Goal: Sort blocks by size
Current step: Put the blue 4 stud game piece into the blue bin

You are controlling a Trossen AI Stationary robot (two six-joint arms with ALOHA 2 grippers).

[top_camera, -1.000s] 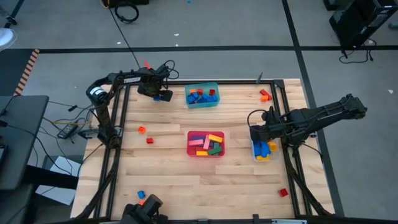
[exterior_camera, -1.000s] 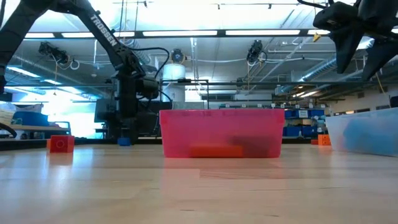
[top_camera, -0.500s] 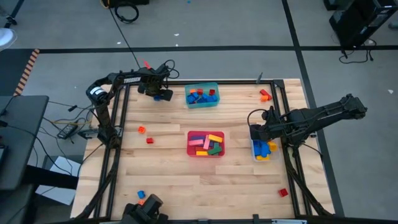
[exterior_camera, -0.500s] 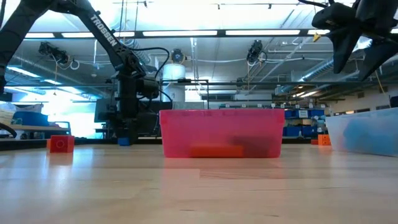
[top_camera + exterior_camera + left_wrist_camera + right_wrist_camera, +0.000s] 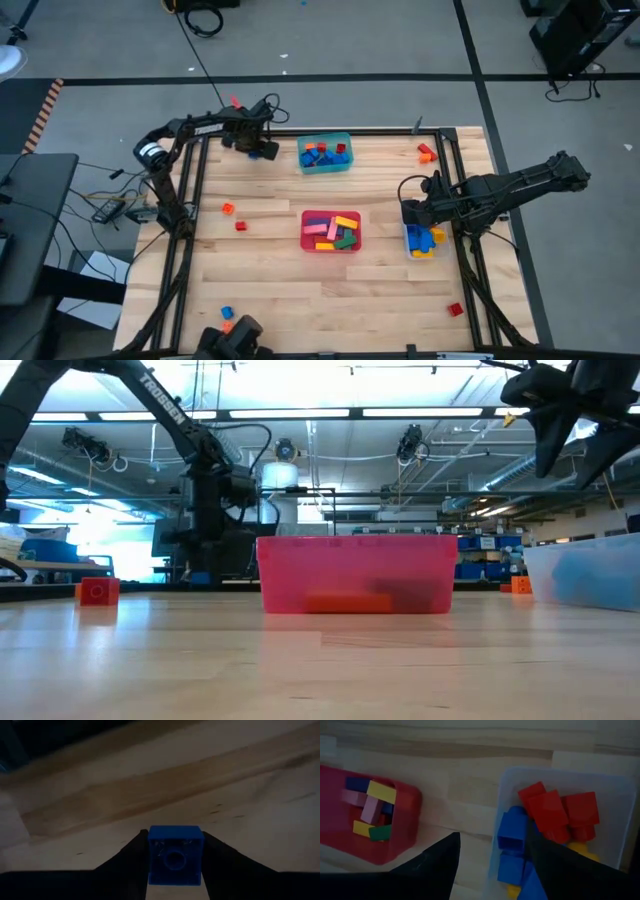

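From above, the left gripper [image 5: 262,150] sits at the far left corner of the bench [image 5: 270,290], just left of the teal tub [image 5: 325,166], with a small blue block [image 5: 257,154] at its tip. The right gripper [image 5: 412,218] hangs over the clear tub [image 5: 422,250] on the right side, next to the red tub [image 5: 331,246] in the middle. Loose blocks lie scattered: an orange and a red one [image 5: 233,217] on the left, others at the near edge and far right corner.

Down at bench level, the left arm stands far behind the red tub [image 5: 357,573] with its tip low, and a red block [image 5: 97,591] sits alone on the left. The right gripper [image 5: 570,445] hovers high over the clear tub [image 5: 585,571].

Left wrist view: the jaws are clenched on the blue block [image 5: 174,855], one finger on each side. The hold looks narrow, so I'd say the block could twist or slip out on the way to a tub, or clip the teal rim.

Right wrist view: jaws spread wide and empty above red and blue blocks [image 5: 547,815] in the clear tub [image 5: 615,785]. Idle there, it seems safe, though descending could jostle that pile.
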